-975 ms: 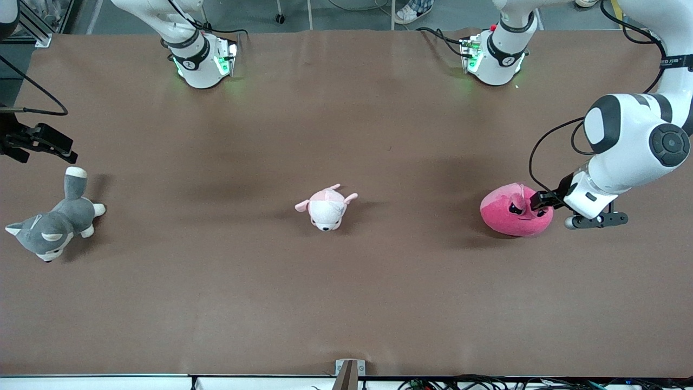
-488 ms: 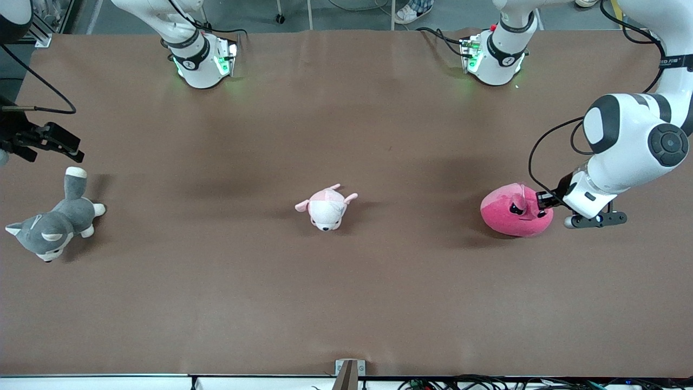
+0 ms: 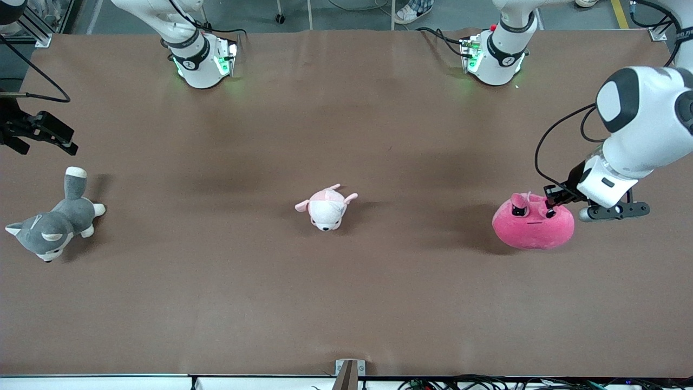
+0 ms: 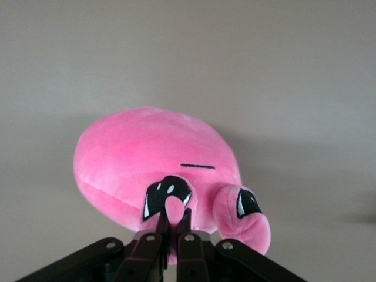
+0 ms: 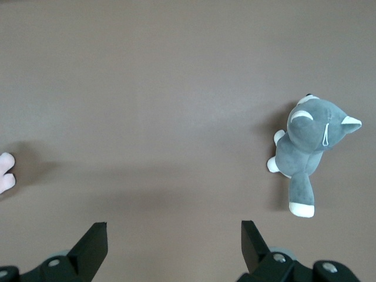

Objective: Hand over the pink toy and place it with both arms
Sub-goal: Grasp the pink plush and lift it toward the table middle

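Observation:
The pink toy, a round hot-pink plush with angry black eyes, hangs just above the table at the left arm's end. My left gripper is shut on one of its small ears. In the left wrist view the fingers pinch the ear, and the toy's body hangs past them. My right gripper is open and empty. It hovers over the table at the right arm's end, near the grey dog, and its two fingertips stand wide apart in the right wrist view.
A grey-and-white plush dog lies at the right arm's end and also shows in the right wrist view. A small pale pink-and-white plush lies mid-table; its edge shows in the right wrist view. The table is covered in brown cloth.
My left gripper has risen and shifted toward the left arm's end with the pink toy, which has turned and come off the table. My right gripper has barely moved.

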